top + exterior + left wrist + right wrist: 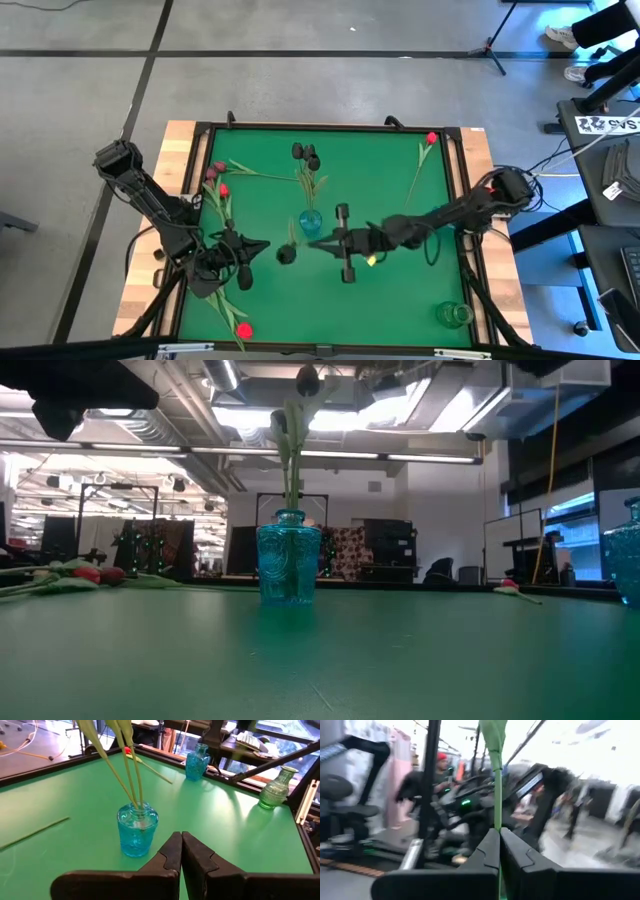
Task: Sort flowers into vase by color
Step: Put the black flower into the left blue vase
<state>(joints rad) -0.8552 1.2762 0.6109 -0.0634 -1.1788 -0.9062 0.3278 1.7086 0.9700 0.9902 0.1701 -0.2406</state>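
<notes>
On the green table [380, 175] a blue vase [311, 221] stands near the middle, already holding dark-headed flowers [305, 153] whose stems lean toward twelve o'clock. The right gripper [312, 243], at about five o'clock of that vase, is clenched on a thin green flower stem [497, 795] that rises straight up between its fingers, while the left gripper [264, 244], at about eight o'clock of the vase, waits with its fingers pressed together on nothing. Red and maroon flowers [216, 180] lie at the table's ten o'clock edge, one red flower [430, 140] at two o'clock, another red flower [243, 328] at seven o'clock, and a green vase [455, 315] stands at five o'clock.
</notes>
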